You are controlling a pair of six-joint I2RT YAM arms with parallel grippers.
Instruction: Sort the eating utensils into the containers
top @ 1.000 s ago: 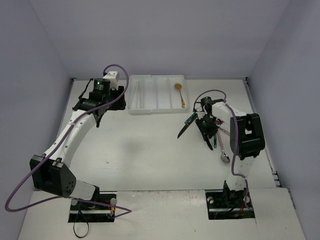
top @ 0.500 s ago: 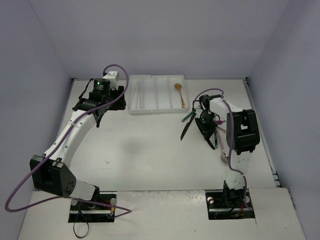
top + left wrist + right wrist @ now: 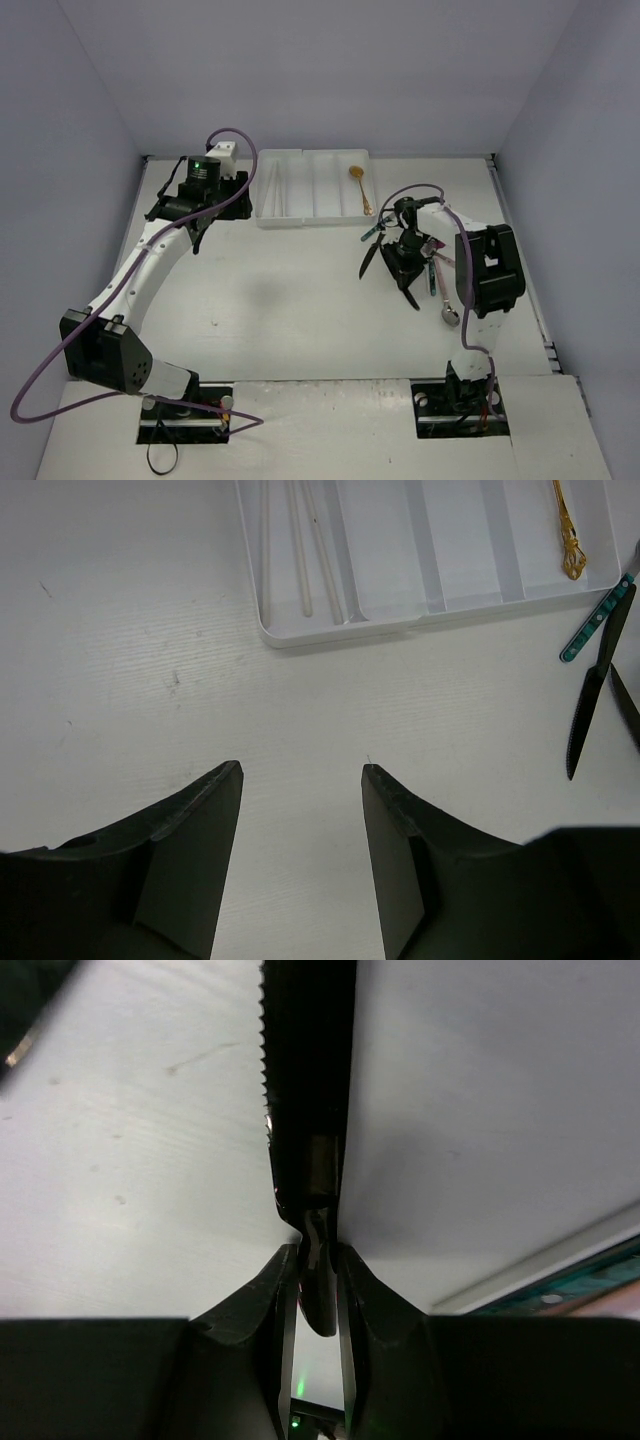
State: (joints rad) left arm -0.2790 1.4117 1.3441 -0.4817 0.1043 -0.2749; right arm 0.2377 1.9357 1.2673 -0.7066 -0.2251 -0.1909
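on a white table (image 3: pixel 300 310), white tray (image 3: pixel 300 224) at back, lilac walls (image 3: pixel 320 70)

My arms (image 3: pixel 150 255) are white links with black joints, trailing purple cables (image 3: pixel 233 131). My left end effector (image 3: pixel 300 770) has matte black wedge fingers (image 3: pixel 190 860), a green light (image 3: pixel 198 166) just behind it.

spoon (image 3: pixel 360 187) in rt compartment of tray (image 3: pixel 310 223), knife (image 3: pixel 369 262) front-rt of tray
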